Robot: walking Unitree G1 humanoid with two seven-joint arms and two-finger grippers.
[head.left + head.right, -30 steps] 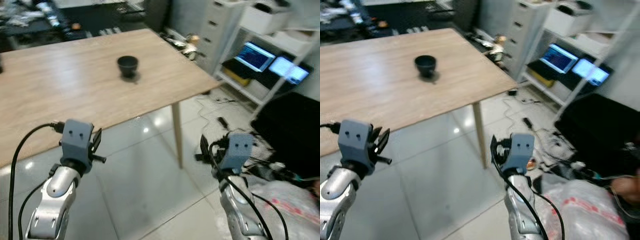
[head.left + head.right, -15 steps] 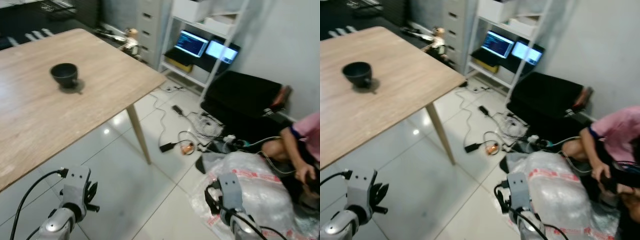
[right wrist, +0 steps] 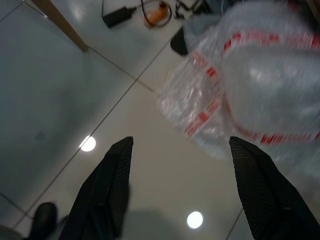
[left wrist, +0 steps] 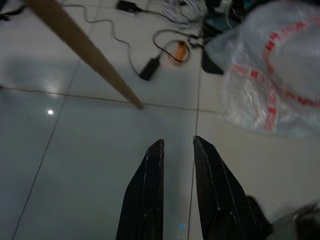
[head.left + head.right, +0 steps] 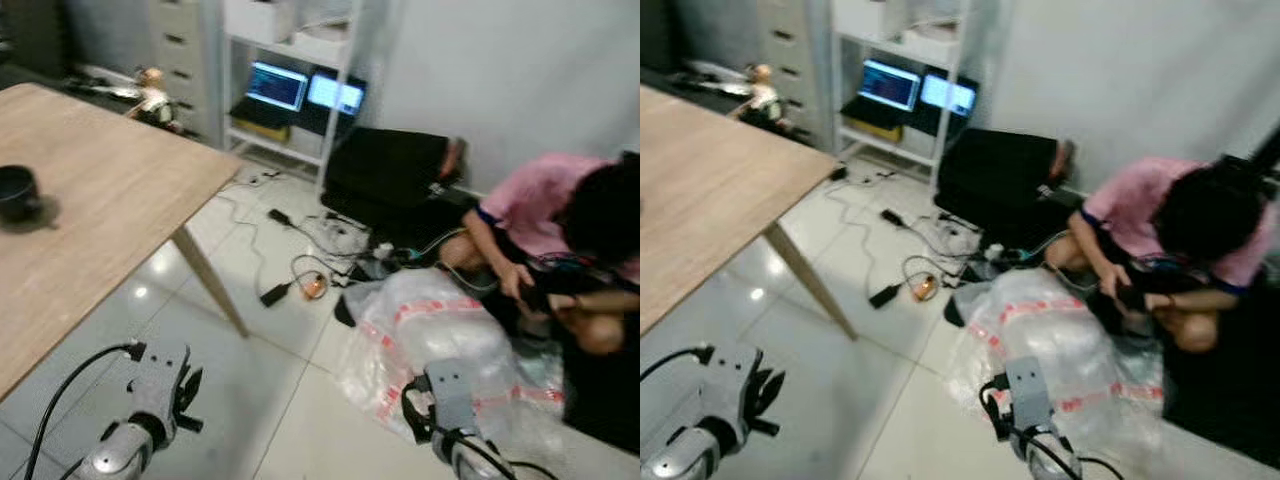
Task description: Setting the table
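Looking down from the left eye, the robot sees the wooden table [image 5: 90, 190] at the left edge with the black cup [image 5: 17, 190] sitting on it, far over to the left. A second ago the table took up most of the picture and the cup was near the middle, so the camera has turned to the right; the cup sits on the table as before. A person in a pink shirt [image 5: 545, 235] now sits on the floor at the right, next to a clear plastic bag with red marks [image 5: 440, 335]. Cables [image 5: 300, 265] lie on the white floor, and a shelf with lit screens [image 5: 305, 88] stands by the wall.

From the right eye, the same room shows, with the table at the left and the person at the right.

From the left wrist, the left gripper [image 4: 175, 150] hangs low over the floor tiles. Its two black fingers are close together with a thin gap, and they hold nothing. A table leg [image 4: 82, 52] slants past.

From the right wrist, the right gripper [image 3: 182, 150] is spread wide and holds nothing. The plastic bag lies just beyond it on the floor.
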